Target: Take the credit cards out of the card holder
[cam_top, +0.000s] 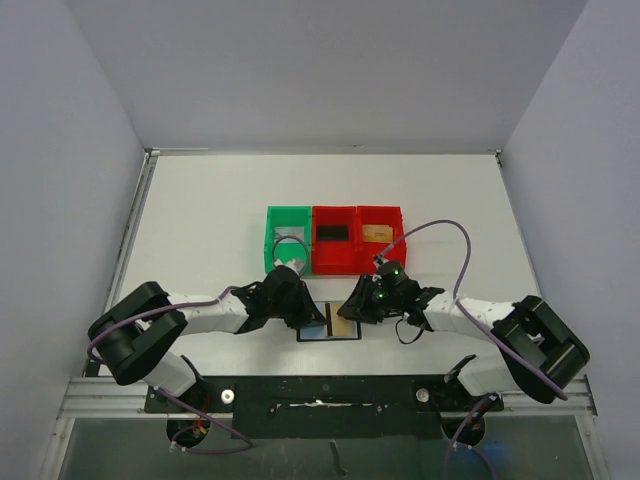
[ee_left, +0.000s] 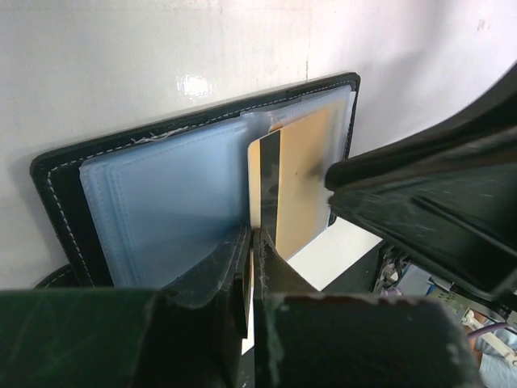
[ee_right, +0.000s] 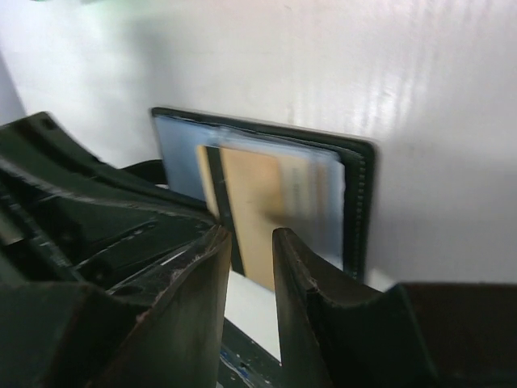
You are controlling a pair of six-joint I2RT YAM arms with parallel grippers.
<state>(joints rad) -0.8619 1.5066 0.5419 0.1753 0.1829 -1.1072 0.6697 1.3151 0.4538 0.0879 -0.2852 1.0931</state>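
The black card holder (cam_top: 312,330) (ee_left: 161,202) (ee_right: 359,202) lies open and flat on the table between the two arms, its bluish pockets facing up. A gold credit card (cam_top: 345,322) (ee_left: 303,186) (ee_right: 258,194) with a dark stripe sticks partway out of the right-hand pocket toward the middle fold. My left gripper (cam_top: 300,312) (ee_left: 253,238) is shut, its tips at the holder's middle fold beside the card's striped edge. My right gripper (cam_top: 357,308) (ee_right: 252,234) stands a little open just short of the card's near edge, with part of the card and bare table showing between its fingers.
Behind the holder stand three bins in a row: a green bin (cam_top: 288,238), a red bin (cam_top: 334,255) with a black card (cam_top: 333,234) in it, and another red bin (cam_top: 380,215) with a pale card. The arms' mounting rail runs along the near edge.
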